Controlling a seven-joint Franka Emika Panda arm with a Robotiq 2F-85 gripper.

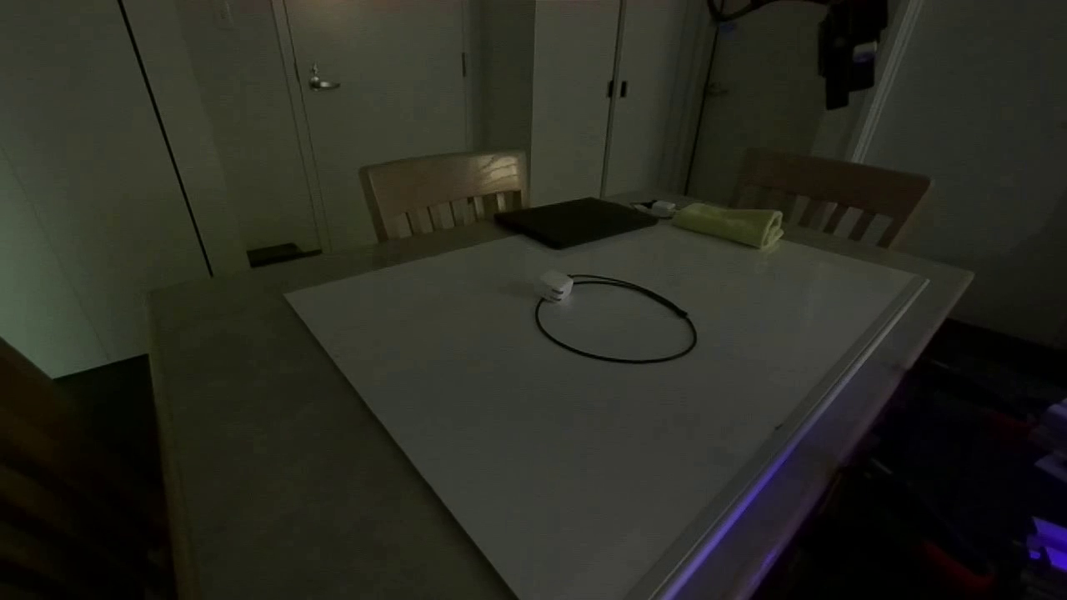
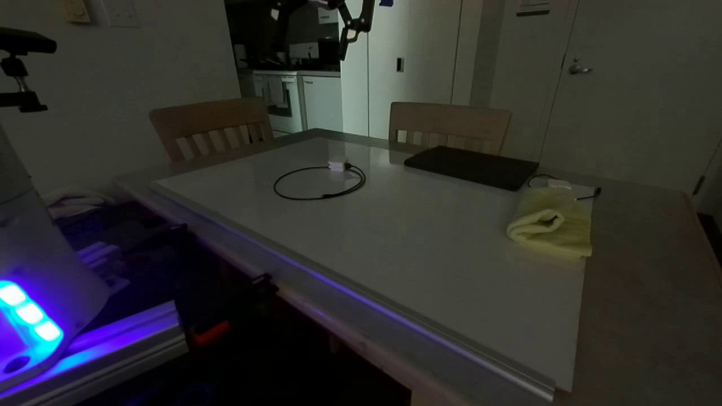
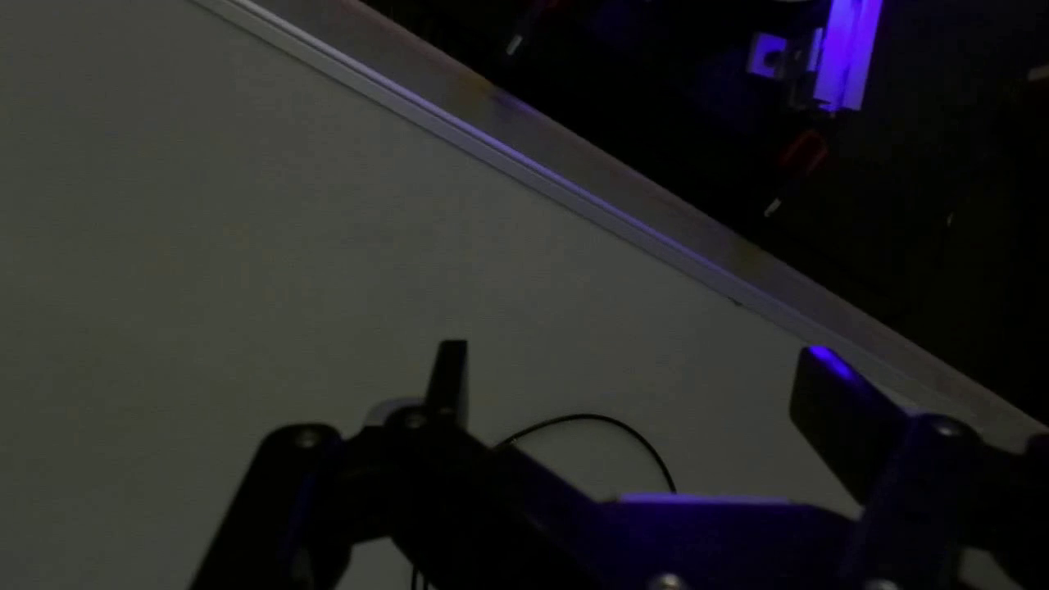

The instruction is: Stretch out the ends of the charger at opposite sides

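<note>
The charger's black cable (image 1: pixel 638 361) lies in a loose loop on the white board, also in an exterior view (image 2: pixel 299 198). Its white plug block (image 1: pixel 556 286) sits at the loop's edge, and shows in an exterior view (image 2: pixel 338 164). A thicker dark spot on the loop (image 1: pixel 683 313), seen also in an exterior view (image 2: pixel 327 196), looks like the cable tip. My gripper (image 3: pixel 629 352) is open and empty, high above the board; both exterior views show it at the top (image 1: pixel 846 92) (image 2: pixel 313 51). In the wrist view part of the cable (image 3: pixel 586 415) shows between the fingers; the plug is hidden.
The white board (image 1: pixel 467 400) covers much of the table (image 1: pixel 250 433). A flat black rectangular pad (image 1: pixel 575 222), a folded yellow cloth (image 1: pixel 729 225) and another small white block with dark cable (image 1: pixel 663 208) lie at the far side. Wooden chairs (image 2: pixel 451 118) stand behind.
</note>
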